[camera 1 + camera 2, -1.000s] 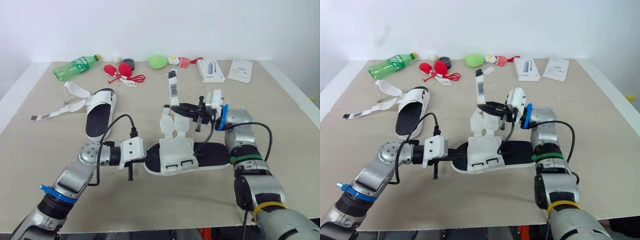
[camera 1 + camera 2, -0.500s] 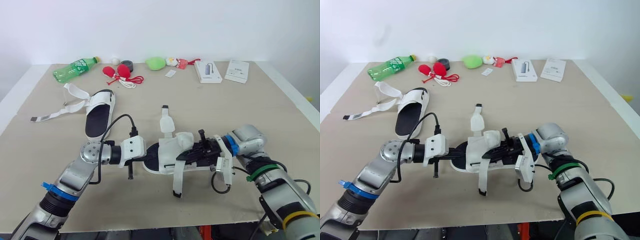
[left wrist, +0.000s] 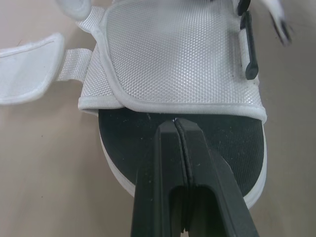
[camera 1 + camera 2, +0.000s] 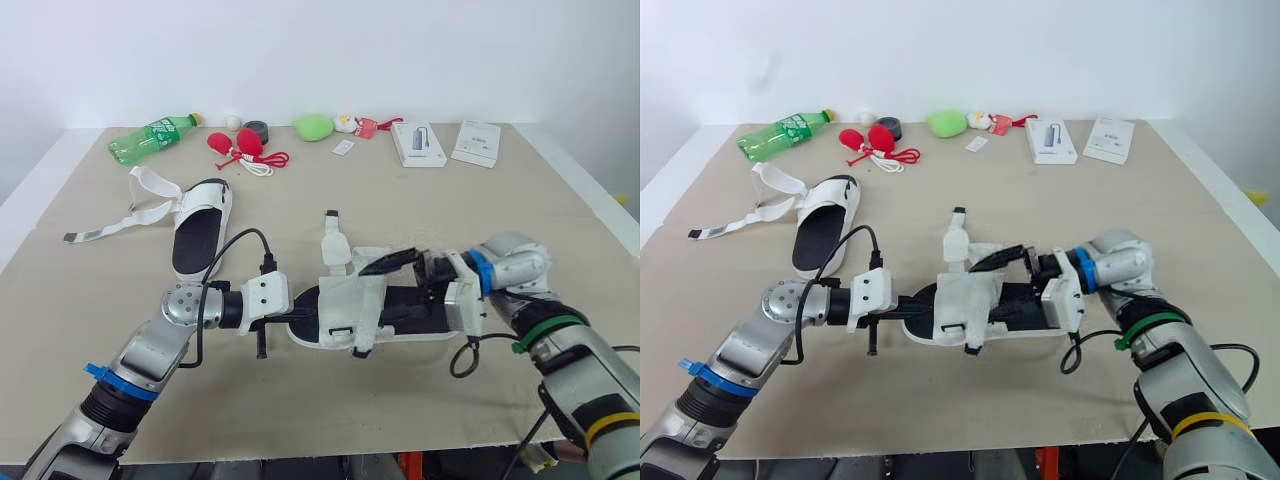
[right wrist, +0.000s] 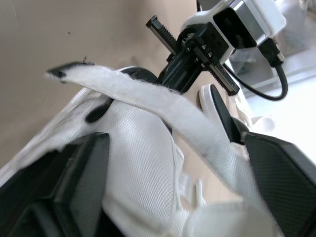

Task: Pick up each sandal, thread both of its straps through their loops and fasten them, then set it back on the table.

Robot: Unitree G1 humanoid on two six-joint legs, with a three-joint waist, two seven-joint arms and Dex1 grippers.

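Beige table [image 4: 520,210], white wall [image 4: 320,50] behind. Sandal [image 4: 350,300] lies mid-table. Left gripper [image 3: 176,122] pressed closed at its toe. Right gripper [image 4: 398,285] spread wide around its strap [image 5: 163,103]. Second sandal [image 4: 200,225] lies farther left.

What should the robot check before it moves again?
1. Left gripper shut on the sandal toe: ok.
2. Strap sits inside the right gripper: ok.
3. Right gripper closed on strap: not ok, it is open.
4. Strap through a loop: cannot tell.
5. Other sandal fastened: not ok, straps loose.
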